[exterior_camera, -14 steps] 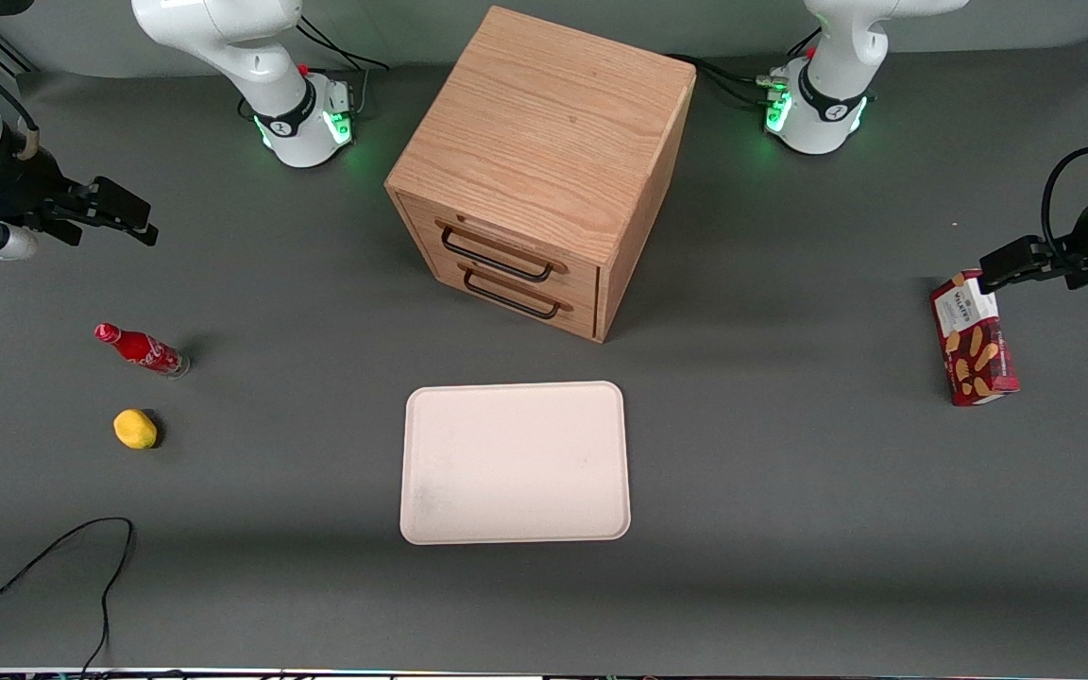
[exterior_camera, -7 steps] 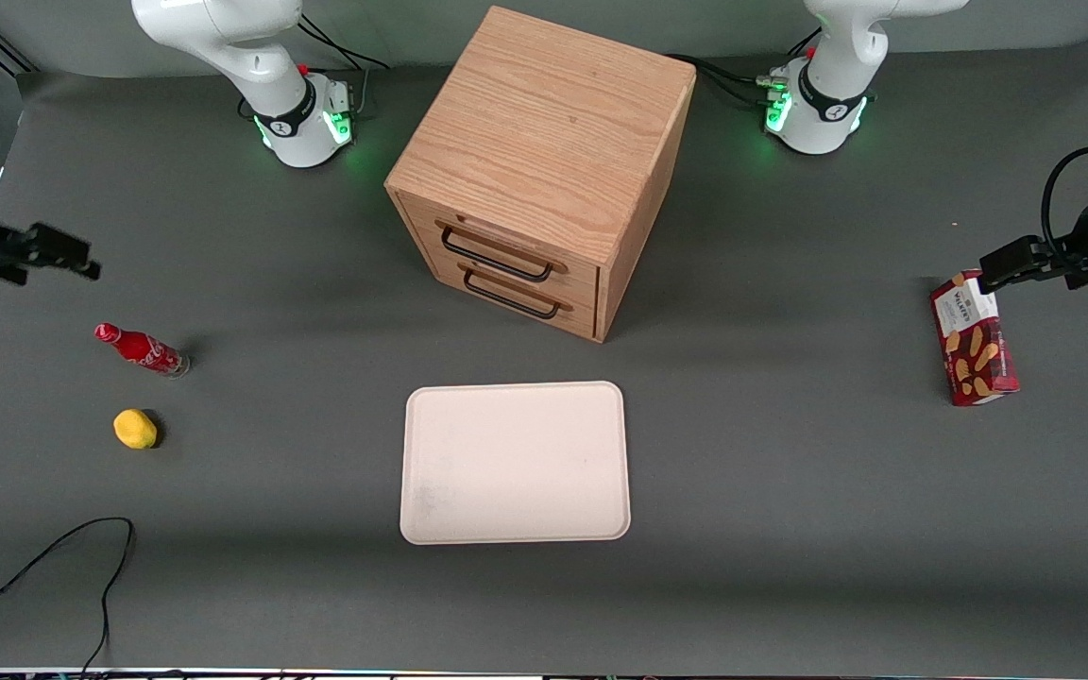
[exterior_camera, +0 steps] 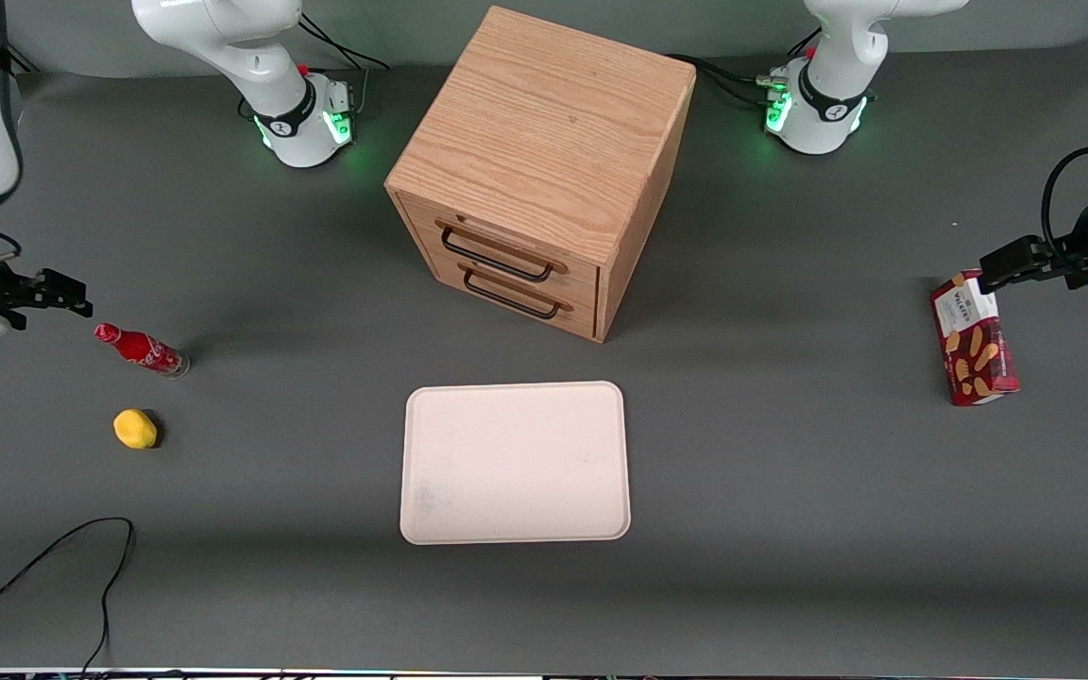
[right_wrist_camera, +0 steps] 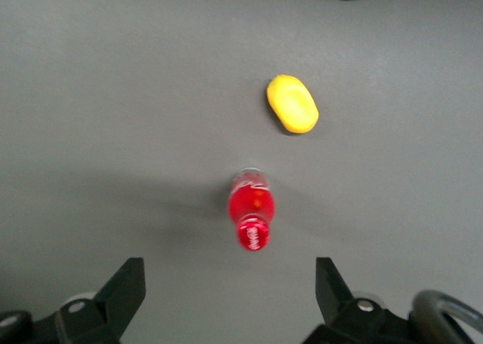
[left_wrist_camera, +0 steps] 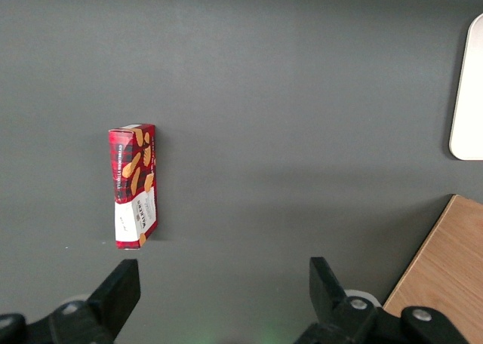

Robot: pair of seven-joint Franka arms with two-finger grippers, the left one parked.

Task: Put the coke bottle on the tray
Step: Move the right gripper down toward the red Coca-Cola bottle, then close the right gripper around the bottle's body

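Note:
The coke bottle point(exterior_camera: 141, 348), slim and red with a red cap, stands on the grey table toward the working arm's end; the right wrist view looks down on the cap of the coke bottle point(right_wrist_camera: 252, 212). My gripper point(exterior_camera: 62, 293) hovers open just beside the cap, slightly farther from the front camera than the bottle and higher. In the right wrist view the gripper point(right_wrist_camera: 230, 293) has its two dark fingers point(right_wrist_camera: 124, 291) spread wide, nothing between them, and the bottle lies ahead of the tips. The cream-white tray point(exterior_camera: 515, 463) lies bare at the table's middle, nearer the front camera than the cabinet.
A small yellow object point(exterior_camera: 135, 428) sits beside the bottle, nearer the front camera, also visible as the yellow object point(right_wrist_camera: 292, 103). A wooden drawer cabinet point(exterior_camera: 544, 161) stands mid-table. A red biscuit box point(exterior_camera: 972, 340) stands toward the parked arm's end. A black cable point(exterior_camera: 81, 557) loops near the front edge.
My gripper has dropped and come nearer the front camera, ending close beside the bottle's cap. The bottle, tray and other objects have not moved.

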